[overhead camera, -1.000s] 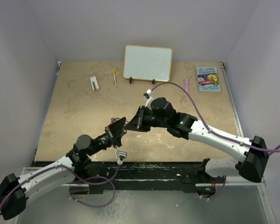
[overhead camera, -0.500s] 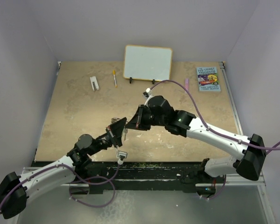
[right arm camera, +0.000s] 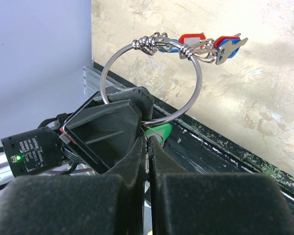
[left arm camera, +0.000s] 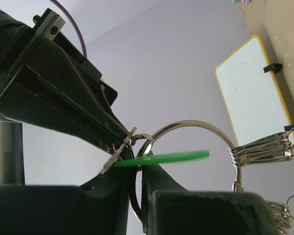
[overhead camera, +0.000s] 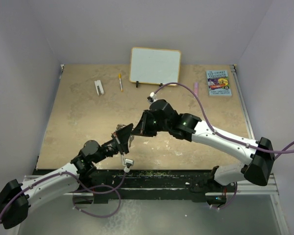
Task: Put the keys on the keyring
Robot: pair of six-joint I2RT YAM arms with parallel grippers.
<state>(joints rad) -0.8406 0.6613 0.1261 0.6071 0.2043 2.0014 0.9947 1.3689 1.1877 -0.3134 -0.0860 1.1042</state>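
Both grippers meet in the air above the table's front middle. My left gripper (left arm camera: 137, 169) is shut on the keyring (left arm camera: 196, 128), a large silver wire ring that passes down between its fingers. Red and blue tagged keys (right arm camera: 210, 45) hang on the ring's far side. The green-tagged key (left arm camera: 161, 157) lies flat across the left fingertips, its silver blade (left arm camera: 116, 152) against the right gripper's black finger. My right gripper (right arm camera: 149, 139) is shut on the thin wire loop of this green key (right arm camera: 158, 131), right at the keyring (right arm camera: 152, 78). From above, the two grippers (overhead camera: 133, 132) touch tip to tip.
A white framed board (overhead camera: 155, 66) stands at the back. A book (overhead camera: 219, 82) and a pink item (overhead camera: 196, 89) lie at the back right. A yellow pen (overhead camera: 120, 82) and a white object (overhead camera: 99, 87) lie at the back left. A black rail (overhead camera: 157, 172) borders the near edge.
The right arm's wrist and forearm have swung a little left and back while its fingertips stayed at the ring. The left arm has hardly moved.
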